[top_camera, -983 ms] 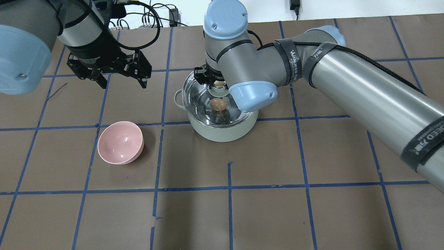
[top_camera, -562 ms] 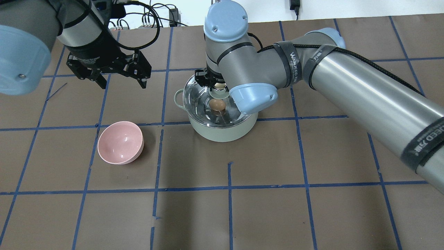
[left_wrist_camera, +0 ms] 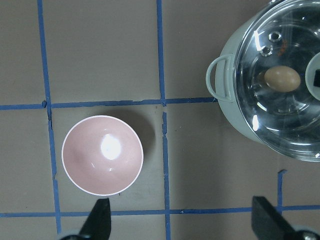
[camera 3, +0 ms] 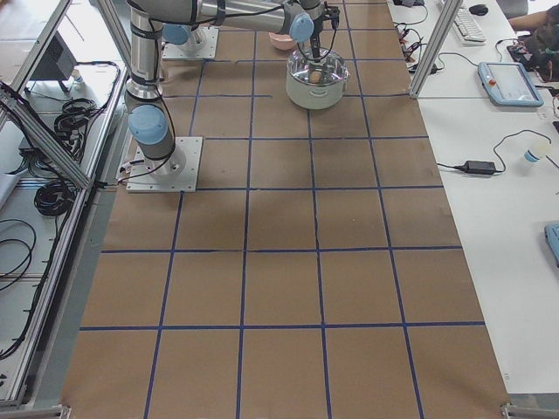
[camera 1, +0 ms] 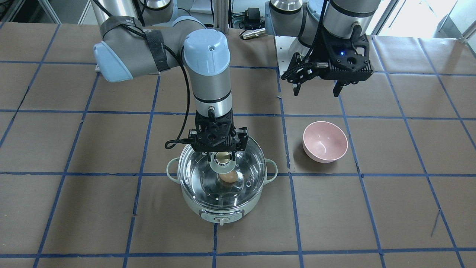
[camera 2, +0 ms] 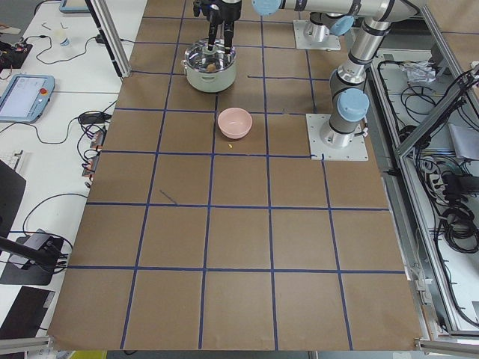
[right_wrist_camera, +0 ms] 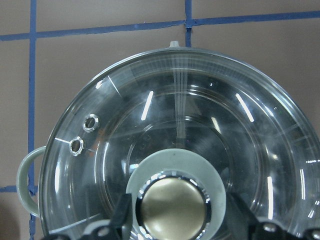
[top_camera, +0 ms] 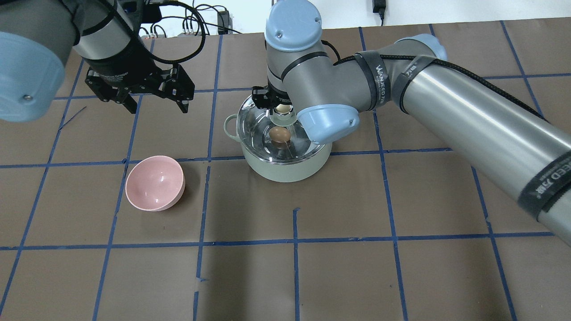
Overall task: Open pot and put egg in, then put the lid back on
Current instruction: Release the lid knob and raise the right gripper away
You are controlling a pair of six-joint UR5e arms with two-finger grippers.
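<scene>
The mint-green pot (top_camera: 290, 171) stands mid-table, its dial (camera 1: 222, 221) facing away from the robot. The brown egg (top_camera: 280, 133) lies inside on the steel bottom, seen through the glass; it also shows in the front view (camera 1: 228, 177) and the left wrist view (left_wrist_camera: 282, 78). The clear lid (top_camera: 254, 127) sits over the pot's mouth, slightly off to the left, and I cannot tell whether it rests on the rim. My right gripper (top_camera: 279, 107) is opening around the lid's beige knob (right_wrist_camera: 174, 207). My left gripper (top_camera: 158, 106) is open and empty, hovering well to the pot's left.
A pink bowl (top_camera: 154, 183), empty, stands on the table left of the pot, below my left gripper, and it shows in the left wrist view (left_wrist_camera: 102, 155). The brown table cover carries a grid of blue tape lines (top_camera: 294, 240). Cables lie at the far edge (top_camera: 196, 22).
My right arm has shifted the lid slightly to the right over the pot. The egg, the bowl and the left gripper have not moved.
</scene>
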